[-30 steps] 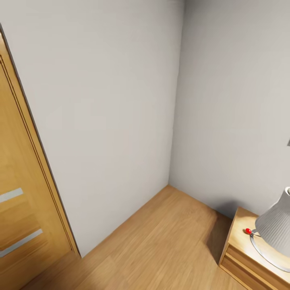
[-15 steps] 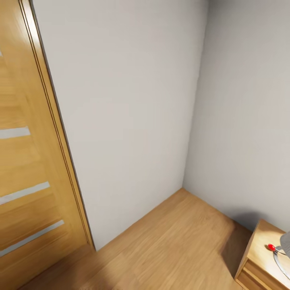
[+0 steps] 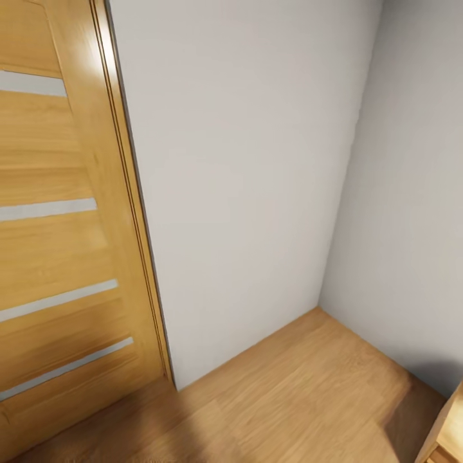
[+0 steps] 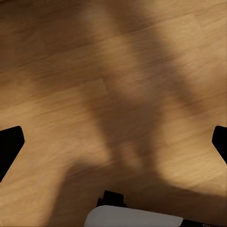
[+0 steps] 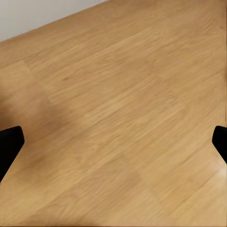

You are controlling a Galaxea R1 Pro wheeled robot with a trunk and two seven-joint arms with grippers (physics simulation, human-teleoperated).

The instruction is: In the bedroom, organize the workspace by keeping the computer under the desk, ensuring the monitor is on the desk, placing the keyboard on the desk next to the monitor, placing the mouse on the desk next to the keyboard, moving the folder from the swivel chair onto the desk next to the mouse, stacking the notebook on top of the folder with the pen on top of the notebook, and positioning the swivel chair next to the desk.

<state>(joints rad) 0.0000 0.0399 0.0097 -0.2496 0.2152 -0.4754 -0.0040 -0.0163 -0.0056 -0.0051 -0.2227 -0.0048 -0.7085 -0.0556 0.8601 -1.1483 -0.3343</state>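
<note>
A corner of the bedroom: an oak door (image 3: 58,244) at left, pale grey walls (image 3: 251,180) meeting at far right, light wood plank floor (image 3: 302,392) below, over which the left gripper (image 4: 113,142) and right gripper (image 5: 113,142) hang, fingers spread wide apart, holding nothing.

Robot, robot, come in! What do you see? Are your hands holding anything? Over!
Both grippers open, holding nothing, over wood floor. Facing a room corner: oak door, grey wall. Edge of an oak cabinet. Over.
</note>
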